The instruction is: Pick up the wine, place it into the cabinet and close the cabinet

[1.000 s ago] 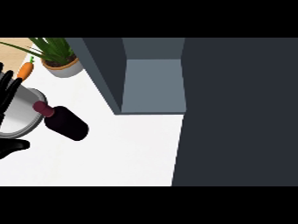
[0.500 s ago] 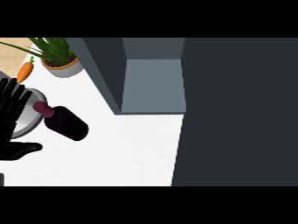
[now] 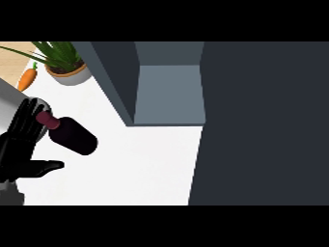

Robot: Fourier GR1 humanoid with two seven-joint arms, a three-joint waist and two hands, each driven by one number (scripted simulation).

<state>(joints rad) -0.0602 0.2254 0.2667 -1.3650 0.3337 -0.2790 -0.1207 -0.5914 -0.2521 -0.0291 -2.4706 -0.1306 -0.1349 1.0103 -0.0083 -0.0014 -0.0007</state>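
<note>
Black fingers (image 3: 26,126) of the robot's left hand (image 3: 14,154) are stretching out straight, spread flat just beside the neck of the dark burgundy glass wine bottle (image 3: 73,136), with the thumb (image 3: 44,167) sticking out sideways below; nothing is being gripped yet. Whether the fingertips are actually touching the bottle's neck is hard to tell, since they are overlapping it from this steep angle. The right hand is not showing anywhere.

The wine bottle is standing upright on the white counter (image 3: 145,164), its red-capped neck showing up-left toward the hand and its body showing down-right. Behind the hand, a grey, rounded metal-looking object (image 3: 3,108) is sitting at the left edge. Further back, a small grey pot holding a green spiky plant (image 3: 67,70) is standing beside an orange carrot (image 3: 26,80). To the right, the grey-blue open cabinet (image 3: 167,94) is showing its inner shelf, and its wide dark door (image 3: 274,125) is filling the right side.

Judging from this, the grasp is not yet made. Open fingers closing on the narrow neck could be tipping the standing bottle over. Carrying it by the neck could also be letting the heavy body swing and clip the cabinet's near wall.
</note>
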